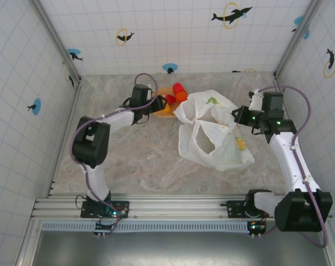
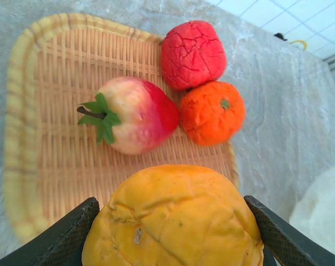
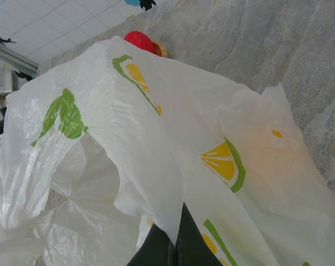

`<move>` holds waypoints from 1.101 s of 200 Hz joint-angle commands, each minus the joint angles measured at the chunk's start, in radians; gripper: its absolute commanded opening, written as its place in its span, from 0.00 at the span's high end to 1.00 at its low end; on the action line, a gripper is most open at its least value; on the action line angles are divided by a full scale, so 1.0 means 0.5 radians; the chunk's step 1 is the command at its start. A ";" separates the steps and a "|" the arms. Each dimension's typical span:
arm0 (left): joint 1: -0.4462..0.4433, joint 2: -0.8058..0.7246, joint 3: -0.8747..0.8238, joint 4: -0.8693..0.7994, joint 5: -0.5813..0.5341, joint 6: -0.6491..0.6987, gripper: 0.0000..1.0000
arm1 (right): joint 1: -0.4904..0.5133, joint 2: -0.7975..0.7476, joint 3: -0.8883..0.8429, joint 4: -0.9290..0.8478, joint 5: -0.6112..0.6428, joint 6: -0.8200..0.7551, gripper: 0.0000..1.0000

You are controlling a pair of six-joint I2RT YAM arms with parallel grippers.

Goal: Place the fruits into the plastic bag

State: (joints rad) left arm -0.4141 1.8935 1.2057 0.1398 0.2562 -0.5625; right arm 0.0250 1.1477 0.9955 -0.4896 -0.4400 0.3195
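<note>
Bench (image 1: 139,160): the grey stone top that carries everything, so both arms can reach it all.

Plastic bag (image 1: 211,138): lies at about 3 o'clock from the middle of the bench. Its mouth faces up and looks partly open, ready for fruit to drop in.

Wicker tray (image 2: 40,111): sits just beside the bag, at the bag's 10 o'clock. It keeps the fruits together so they do not roll away.

Right claw (image 3: 171,246): its fingers are pressed together on a fold of the bag, at the bag's 2 o'clock edge. I think it lifts that edge to keep the mouth open.

Left claw (image 2: 173,244): it is clamped on the yellow-orange fruit (image 2: 173,216), one finger on each side, over the tray. This looks like the fruit to go in next.

Pink and red fruit (image 2: 137,116): lies on its side in the middle of the tray, green leaves at 9 o'clock.

Red fruit (image 2: 192,54): waits at the tray's 1 o'clock rim.

Little orange (image 2: 211,112): touches both the red fruit and the pink one.
</note>
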 commanded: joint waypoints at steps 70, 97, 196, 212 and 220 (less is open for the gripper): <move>-0.089 -1.053 -0.632 -0.117 0.060 0.029 0.52 | -0.008 -0.061 -0.122 0.233 -0.073 0.130 1.00; -0.214 -1.245 -0.695 -0.171 0.075 0.002 0.52 | 0.001 -0.025 -0.122 0.312 -0.122 0.191 1.00; -0.623 -1.052 -0.537 -0.137 0.184 0.153 0.52 | 0.104 0.137 -0.052 0.439 -0.169 0.306 1.00; -0.635 -0.981 -0.508 -0.149 0.239 0.193 0.52 | 0.105 0.147 -0.048 0.435 -0.166 0.303 1.00; -0.641 -0.943 -0.496 -0.164 0.248 0.214 0.52 | 0.103 0.152 -0.043 0.436 -0.168 0.301 1.00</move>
State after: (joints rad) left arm -0.7246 1.3819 0.9058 0.0734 0.3325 -0.5137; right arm 0.0727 1.2140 0.9478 -0.3077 -0.5144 0.4644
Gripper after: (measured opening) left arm 0.647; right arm 0.041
